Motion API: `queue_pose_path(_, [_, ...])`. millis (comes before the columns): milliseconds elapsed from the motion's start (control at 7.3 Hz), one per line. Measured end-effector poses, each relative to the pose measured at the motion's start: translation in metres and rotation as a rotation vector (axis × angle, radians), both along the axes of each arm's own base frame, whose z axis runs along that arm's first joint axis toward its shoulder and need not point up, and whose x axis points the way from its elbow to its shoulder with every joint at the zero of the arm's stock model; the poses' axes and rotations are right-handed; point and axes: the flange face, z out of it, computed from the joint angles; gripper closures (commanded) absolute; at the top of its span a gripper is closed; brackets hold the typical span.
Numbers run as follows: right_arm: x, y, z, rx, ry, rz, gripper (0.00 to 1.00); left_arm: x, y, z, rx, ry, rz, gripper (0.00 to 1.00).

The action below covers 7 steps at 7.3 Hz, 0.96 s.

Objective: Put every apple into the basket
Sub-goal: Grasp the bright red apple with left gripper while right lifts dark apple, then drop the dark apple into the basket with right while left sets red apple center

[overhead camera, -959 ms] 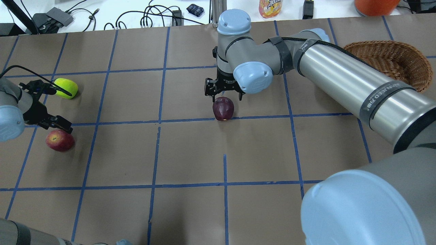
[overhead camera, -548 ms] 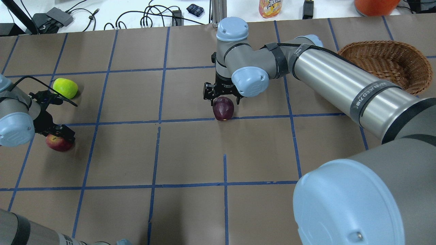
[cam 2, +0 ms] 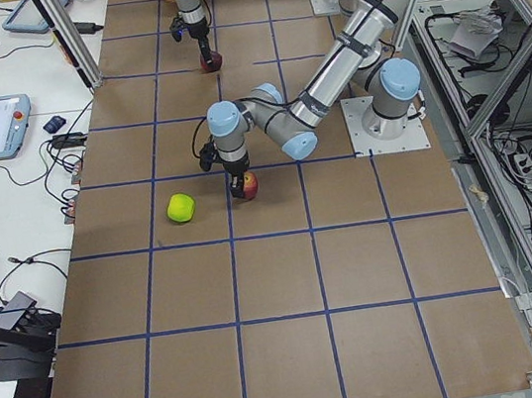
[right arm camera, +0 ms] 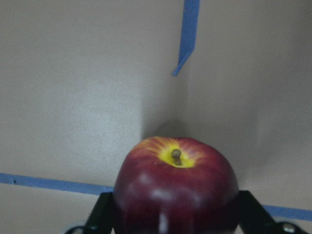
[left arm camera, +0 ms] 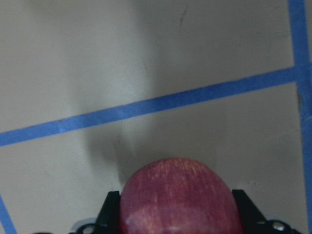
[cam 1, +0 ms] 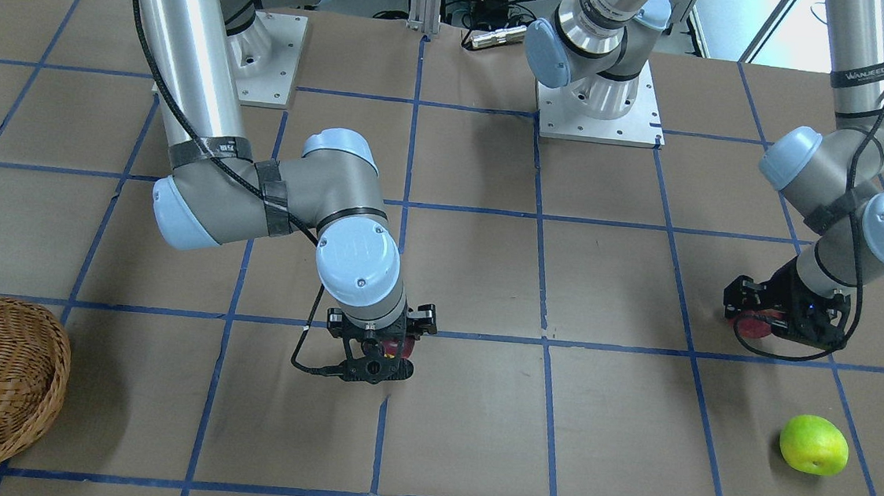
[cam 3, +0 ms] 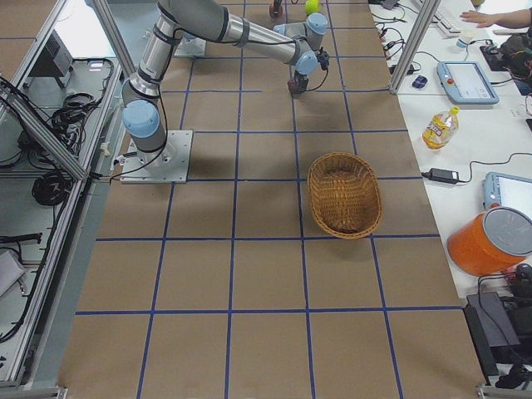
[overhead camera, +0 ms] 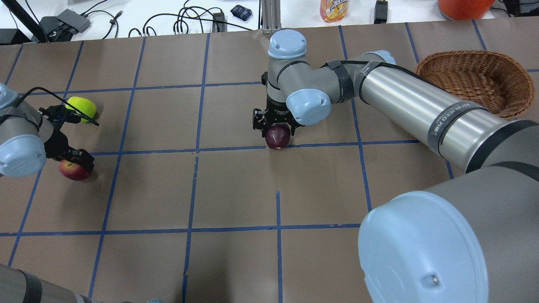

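My left gripper [overhead camera: 76,160] and right gripper [overhead camera: 276,126] have dropped, jaws apart, astride the red apple [overhead camera: 73,171] and maroon apple [overhead camera: 278,138], so I judge the left already clamping its apple and the right ready to clamp.

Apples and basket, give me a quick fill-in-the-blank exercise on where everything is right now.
1. The number of apples in the basket is ___.
2. Of the left gripper and right gripper, the dark red apple sits between the fingers of the ___ one.
3. The green apple lies on the table nearer the ___ gripper.

Missing words: zero; right; left.
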Motion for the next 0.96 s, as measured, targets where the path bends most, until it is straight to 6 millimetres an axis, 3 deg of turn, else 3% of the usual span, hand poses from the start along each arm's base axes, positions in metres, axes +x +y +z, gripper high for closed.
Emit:
queue_pose_path(274, [-0.001,-0.001,0.009,-0.012,-0.018,0.046,1.00,-0.086,-0.013,0.028,-0.041,0.008,0.037,0.88])
queue_pose_path(411, [-0.009,-0.003,0.031,-0.024,-0.019,0.044,1.00,-0.135,-0.015,0.034,-0.051,0.023,0.098,0.88])
queue_pose_path(548, [-0.034,-0.008,0.059,-0.031,-0.009,0.013,1.00,-0.185,-0.016,0.033,-0.057,0.040,0.178,0.88])
queue_pose_path(685, [-0.080,-0.023,0.090,-0.042,0.007,-0.048,1.00,-0.238,-0.020,0.030,-0.076,0.087,0.258,0.88])
queue_pose_path(959, [-0.207,-0.054,0.135,-0.063,0.039,-0.163,1.00,-0.350,-0.035,0.026,-0.104,0.200,0.371,0.87])
